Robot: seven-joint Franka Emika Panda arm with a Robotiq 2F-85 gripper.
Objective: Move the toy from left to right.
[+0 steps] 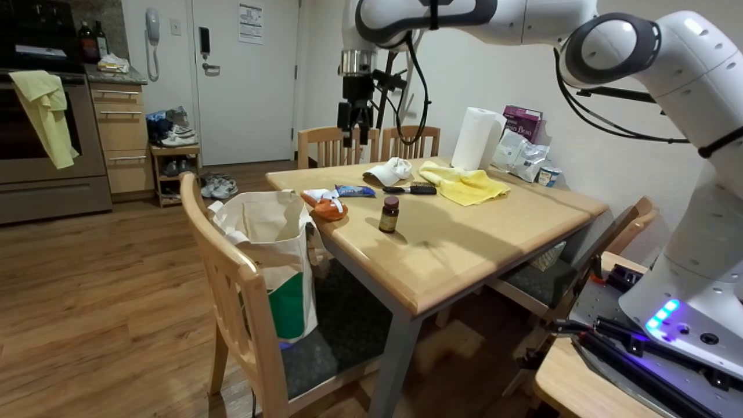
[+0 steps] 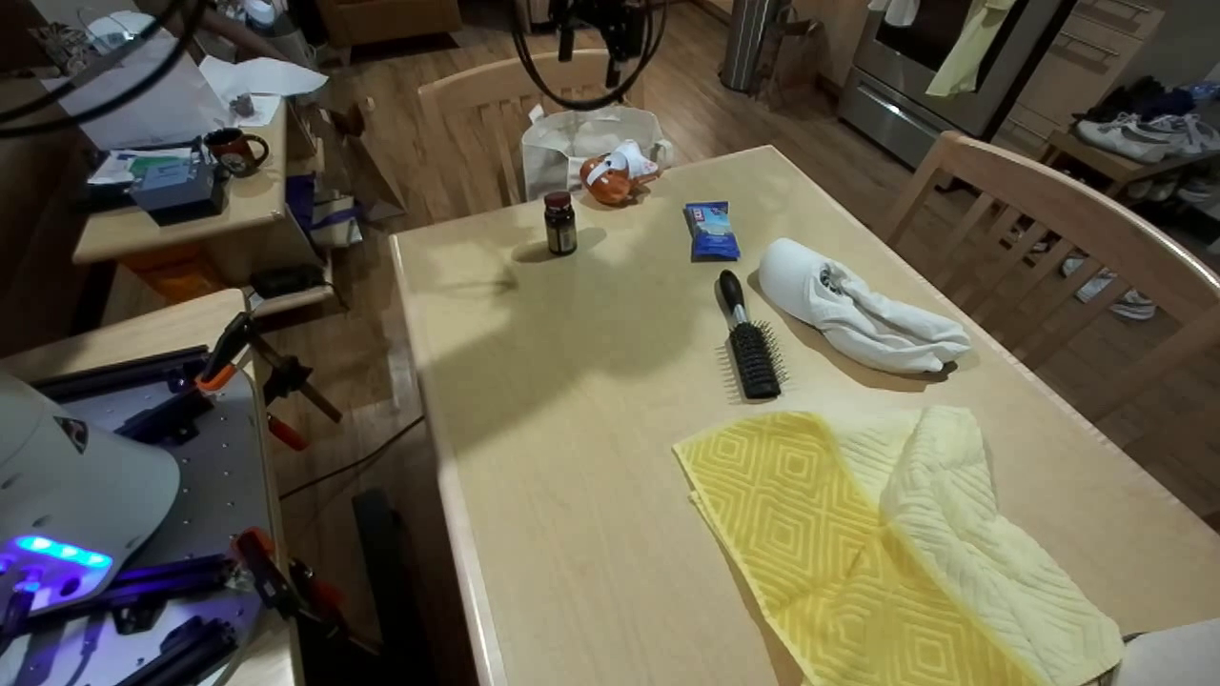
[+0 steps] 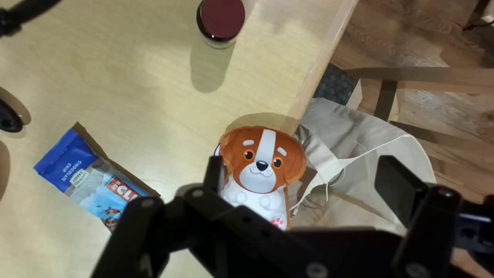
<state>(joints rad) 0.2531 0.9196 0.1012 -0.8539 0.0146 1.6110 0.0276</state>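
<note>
We see the toy (image 3: 266, 162) at the edge of the table (image 2: 572, 400), the gripper (image 3: 303, 173) above, jaws apart. Near it are a wrapped bar (image 3: 87, 175) and upright bottle (image 1: 389, 216); past the edge, a tote bag (image 1: 290, 261) stands on a chair (image 1: 342, 342), its contents unclear to us.

orange-and-white dog-shaped cloth toy (image 3: 262, 162): smooth, printed
pale rectangular wooden table (image 2: 562, 410): smooth, faintly glossy
small dark round bottle (image 2: 560, 227): glossy
blue rectangular snack-bar packet (image 3: 89, 178): thin, smooth film
yellow patterned cloth towel (image 2: 810, 505): ridged, matt
black two-fingered hand (image 3: 301, 166): mostly matt
</note>
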